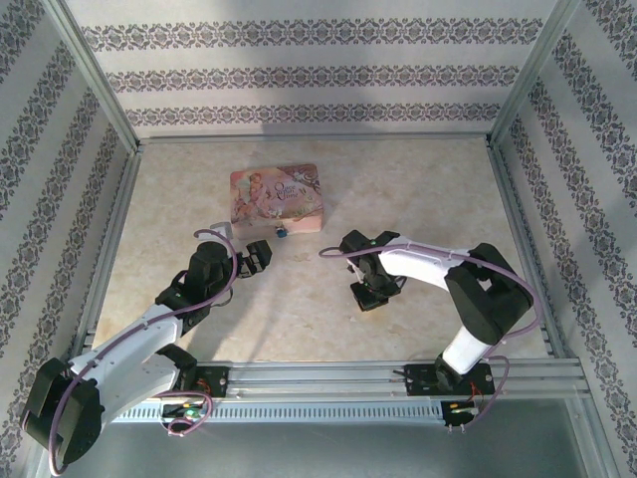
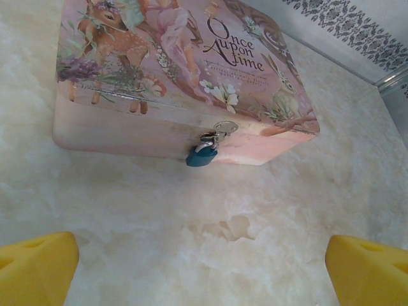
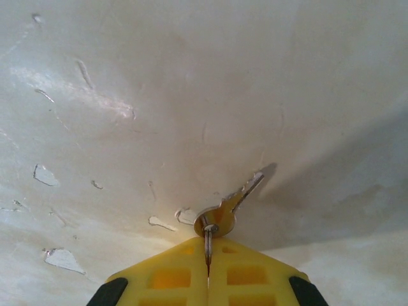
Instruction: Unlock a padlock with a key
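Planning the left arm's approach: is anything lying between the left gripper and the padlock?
No. In the left wrist view the table is bare between the open left gripper and the padlock on the pink tin front.

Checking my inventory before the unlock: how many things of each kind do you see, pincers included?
pink tin: 1
padlock: 1
key: 1
pincers: 2, the left pincer open, the right pincer shut on the key
Total: 5
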